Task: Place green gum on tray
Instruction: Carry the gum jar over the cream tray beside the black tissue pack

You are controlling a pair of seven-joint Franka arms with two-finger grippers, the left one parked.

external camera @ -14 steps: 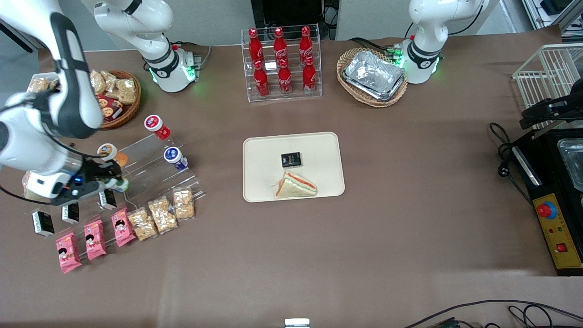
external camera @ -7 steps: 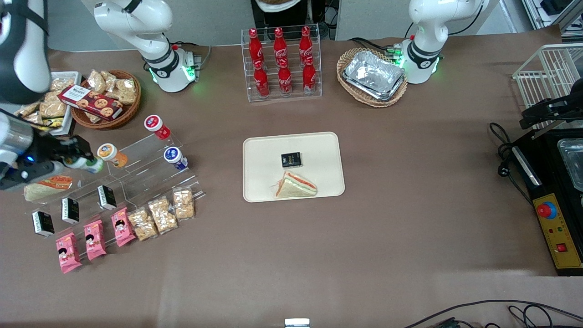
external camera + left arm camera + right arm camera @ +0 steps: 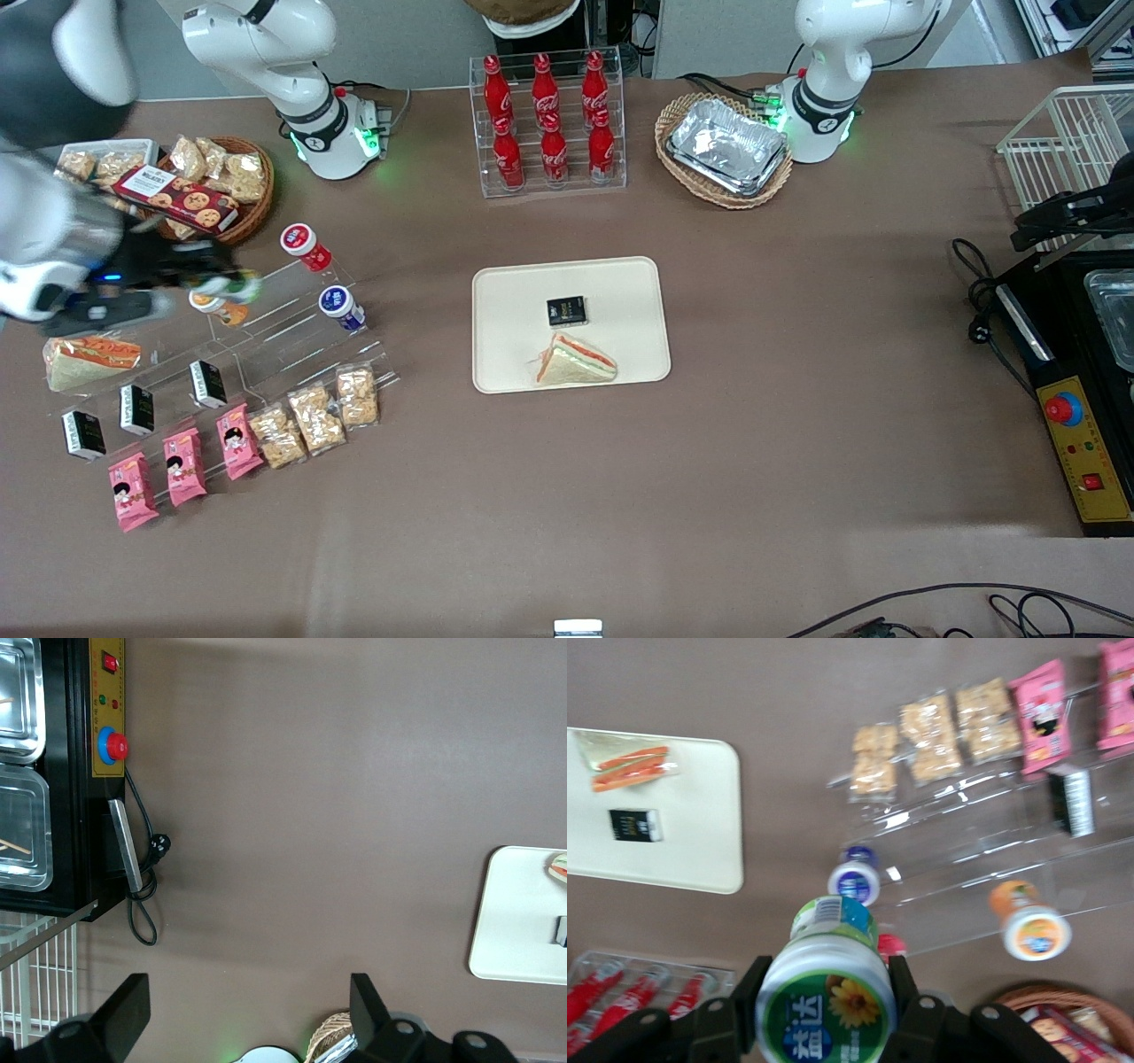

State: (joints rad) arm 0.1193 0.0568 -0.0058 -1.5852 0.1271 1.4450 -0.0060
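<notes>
Our pincer grips the green gum above the orange bottle. The tray, toward the parked arm, carries a sandwich and a black packet.

The black two-finger gripper, clamped on the small green-labelled gum bottle with its white lid, is rising from the middle left of the front view toward the upper left. It is now covering part of the orange-labelled bottle on the clear acrylic step stand, and the wrapped sandwich at the left edge is coming into full view.
</notes>
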